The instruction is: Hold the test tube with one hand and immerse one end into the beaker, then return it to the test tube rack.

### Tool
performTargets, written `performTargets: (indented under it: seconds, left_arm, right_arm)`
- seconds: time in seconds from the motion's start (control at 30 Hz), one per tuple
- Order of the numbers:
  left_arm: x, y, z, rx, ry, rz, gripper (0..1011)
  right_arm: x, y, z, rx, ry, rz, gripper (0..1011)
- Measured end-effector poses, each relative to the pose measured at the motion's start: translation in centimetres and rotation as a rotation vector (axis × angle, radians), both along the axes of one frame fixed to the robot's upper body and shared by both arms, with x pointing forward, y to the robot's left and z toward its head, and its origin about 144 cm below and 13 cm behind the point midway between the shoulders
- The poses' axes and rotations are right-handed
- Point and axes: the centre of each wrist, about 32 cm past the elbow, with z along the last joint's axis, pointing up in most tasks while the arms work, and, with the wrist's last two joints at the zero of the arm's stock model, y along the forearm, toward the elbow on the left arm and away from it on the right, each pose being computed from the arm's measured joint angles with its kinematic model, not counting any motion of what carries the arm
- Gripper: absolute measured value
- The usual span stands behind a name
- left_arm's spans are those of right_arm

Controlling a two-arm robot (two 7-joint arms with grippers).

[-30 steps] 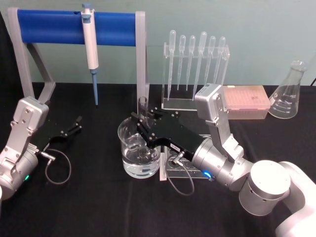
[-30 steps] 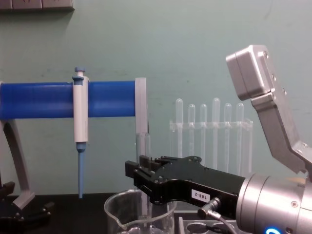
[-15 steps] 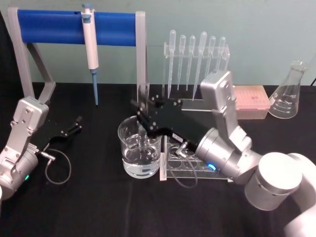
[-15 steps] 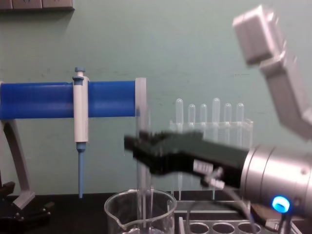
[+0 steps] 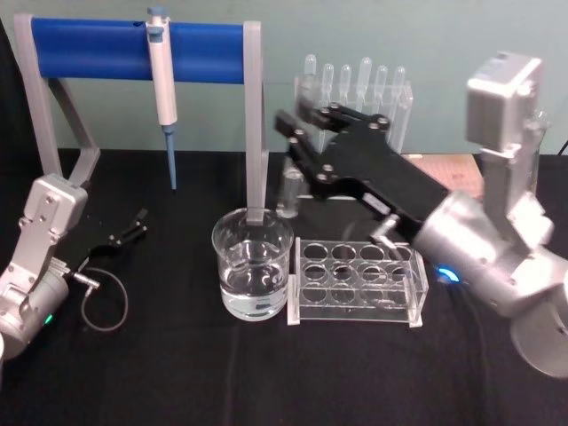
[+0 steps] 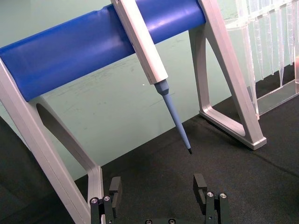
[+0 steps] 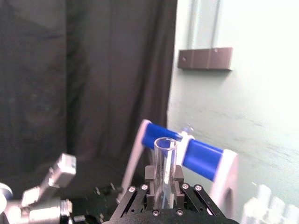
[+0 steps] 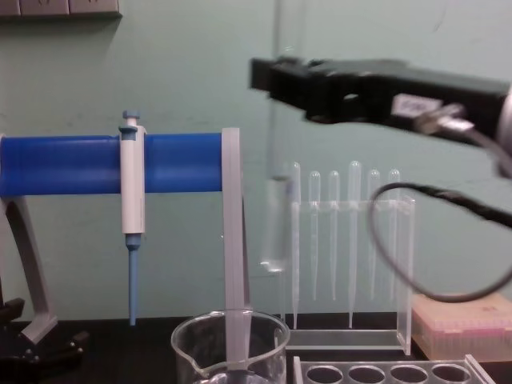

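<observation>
- The test tube (image 8: 276, 216) hangs upright, clear above the beaker (image 5: 253, 264), toward the rack (image 5: 357, 282) side.
- Your right gripper (image 5: 297, 142) has its jaws pinching the tube's upper part.
- The dip looks done; next, lower it into a rack hole.
- Your left gripper (image 6: 159, 196) rests parked on the counter (image 5: 177, 355), jaws spread.

Black table (image 5: 177, 373): beaker (image 5: 252, 264), tube rack (image 5: 355, 282).

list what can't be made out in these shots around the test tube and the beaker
- Test tube: blurred in the chest view, so any liquid inside can't be judged; its top runs off the upper edge.
- Right gripper: in the right wrist view the tube hides where its fingers touch the glass.
- Beaker: cut off by the chest view's lower edge, so its liquid level is unseen there.
- Left gripper: body cut off by the left wrist view's lower edge.
</observation>
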Motion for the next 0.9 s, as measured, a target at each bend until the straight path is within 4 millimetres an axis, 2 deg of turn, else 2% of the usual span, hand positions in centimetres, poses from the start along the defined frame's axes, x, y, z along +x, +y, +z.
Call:
performTargets:
  seconds: [0.2, 0.37, 0.7, 0.9]
  left_arm:
    - [0.0, 0.0, 0.0, 0.0, 0.0, 0.0, 1000]
    - [0.0, 0.0, 0.0, 0.0, 0.0, 0.0, 1000]
    - [0.0, 0.0, 0.0, 0.0, 0.0, 0.0, 1000]
    - [0.0, 0.0, 0.0, 0.0, 0.0, 0.0, 1000]
  right_arm:
    - [-2.2, -2.0, -0.7, -0.051, 0.032, -0.086, 225]
    - [-3.3, -3.4, -2.7, -0.074, 0.079, -0.151, 226]
    - [-3.1, -4.4, -5.6, -0.073, 0.127, -0.202, 225]
    - [-2.5, -4.4, -6.1, -0.063, 0.117, -0.193, 226]
